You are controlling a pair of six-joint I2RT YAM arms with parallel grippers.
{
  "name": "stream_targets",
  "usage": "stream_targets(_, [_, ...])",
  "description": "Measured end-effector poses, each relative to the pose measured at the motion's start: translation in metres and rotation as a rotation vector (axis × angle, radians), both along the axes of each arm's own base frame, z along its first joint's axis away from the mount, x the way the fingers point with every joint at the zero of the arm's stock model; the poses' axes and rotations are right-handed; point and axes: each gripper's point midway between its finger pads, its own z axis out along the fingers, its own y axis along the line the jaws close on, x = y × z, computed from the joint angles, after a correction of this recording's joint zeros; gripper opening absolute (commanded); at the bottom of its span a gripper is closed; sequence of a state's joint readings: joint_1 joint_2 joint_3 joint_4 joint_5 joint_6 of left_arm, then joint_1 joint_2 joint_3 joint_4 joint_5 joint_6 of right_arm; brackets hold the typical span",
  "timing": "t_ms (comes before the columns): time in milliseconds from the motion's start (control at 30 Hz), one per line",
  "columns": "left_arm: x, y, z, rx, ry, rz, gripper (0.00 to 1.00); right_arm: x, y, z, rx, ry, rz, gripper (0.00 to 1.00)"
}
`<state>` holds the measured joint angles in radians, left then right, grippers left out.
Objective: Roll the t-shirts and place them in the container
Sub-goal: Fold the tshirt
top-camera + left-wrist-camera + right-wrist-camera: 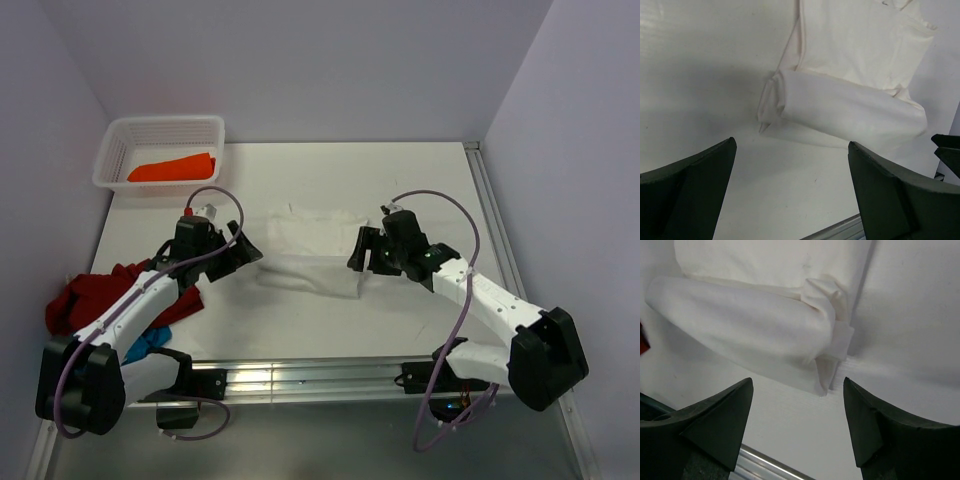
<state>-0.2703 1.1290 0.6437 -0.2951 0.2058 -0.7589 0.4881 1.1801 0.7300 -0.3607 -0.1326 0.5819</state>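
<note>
Currently the white t-shirt (312,232) lies at the middle of the table (430,180). Its far part is spread flat. Its near edge is wound into a roll (308,277) that runs from left to right across the full width of the garment.

The left gripper (246,250) sits at the left end of that roll, with its jaws spread wide and nothing held between them. In the left wrist view, the two dark fingers (695,187) frame the open end of the roll, where the layered cloth edges show. Whether the fingers touch the cloth cannot be determined.

The right gripper (361,250) sits at the right end of the roll, also spread and gripping nothing. In the right wrist view, the roll's right end shows a small folded tab of cloth between the fingers (715,420) and beyond them.

Three other garments are well apart from the white t-shirt:
- The red t-shirt (95,295) lies crumpled to its left, partly under the left arm.
- The blue t-shirt (150,345) lies bunched just nearer than the red one.
- The orange t-shirt (172,168) lies beyond it and to the left, inside the white mesh basket (150,187).
</note>
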Motion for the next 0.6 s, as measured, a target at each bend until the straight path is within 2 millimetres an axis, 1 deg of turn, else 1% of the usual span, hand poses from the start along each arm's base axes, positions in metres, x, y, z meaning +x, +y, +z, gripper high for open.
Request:
stream_targets(133, [0.008, -0.004, 0.006, 0.006, -0.068, -0.037, 0.98, 0.006, -0.003, 0.012, -0.039, -0.102, 0.028, 0.81])
stream_targets(233, [0.011, -0.005, 0.007, 0.001, -0.086, -0.037, 0.97, 0.010, -0.007, 0.019, -0.061, -0.148, 0.023, 0.75])
stream_targets(300, [0.014, -0.006, 0.005, -0.002, -0.085, -0.035, 0.96, 0.012, -0.008, 0.016, -0.071, -0.141, 0.011, 0.74])
stream_targets(400, [0.016, -0.007, -0.003, -0.001, -0.064, -0.034, 0.91, 0.014, -0.008, 0.007, -0.083, -0.113, -0.001, 0.70])
stream_targets(567, [0.017, -0.009, -0.015, 0.007, -0.033, -0.039, 0.89, 0.017, -0.003, -0.008, -0.082, -0.065, -0.012, 0.68])
stream_targets(600, [0.017, -0.010, -0.016, 0.007, -0.031, -0.041, 0.88, 0.018, -0.002, -0.012, -0.080, -0.054, -0.011, 0.66])
